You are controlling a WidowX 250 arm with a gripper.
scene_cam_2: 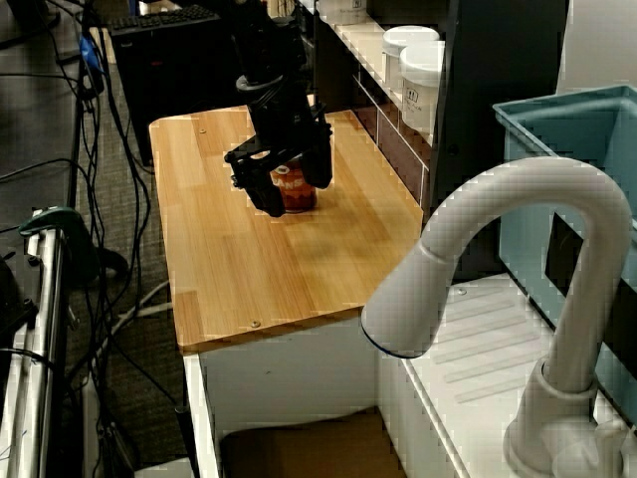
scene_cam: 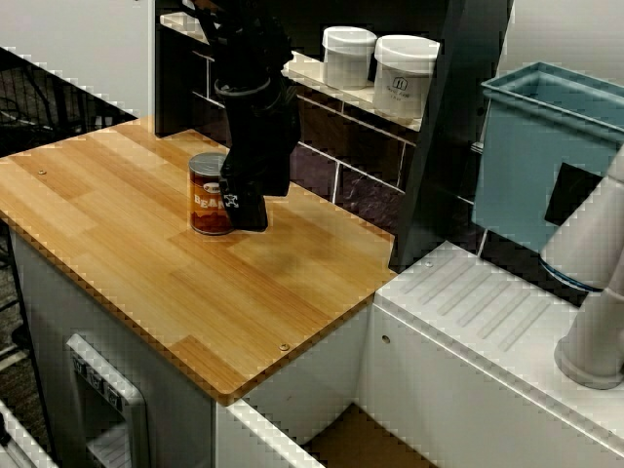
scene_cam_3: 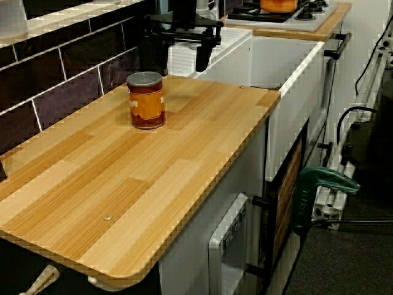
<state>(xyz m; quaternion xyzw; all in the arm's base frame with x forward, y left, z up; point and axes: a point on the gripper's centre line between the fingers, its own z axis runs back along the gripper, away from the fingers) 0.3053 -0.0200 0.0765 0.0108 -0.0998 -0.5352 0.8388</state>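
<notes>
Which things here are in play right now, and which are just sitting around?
In play: can, upright on the wooden counter; open gripper beside it, not gripping.
Lying about: three white jars on the shelf, blue bin, white tap.

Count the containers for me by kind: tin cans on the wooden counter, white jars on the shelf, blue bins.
tin can: 1
white jars: 3
blue bin: 1
Total: 5
</notes>
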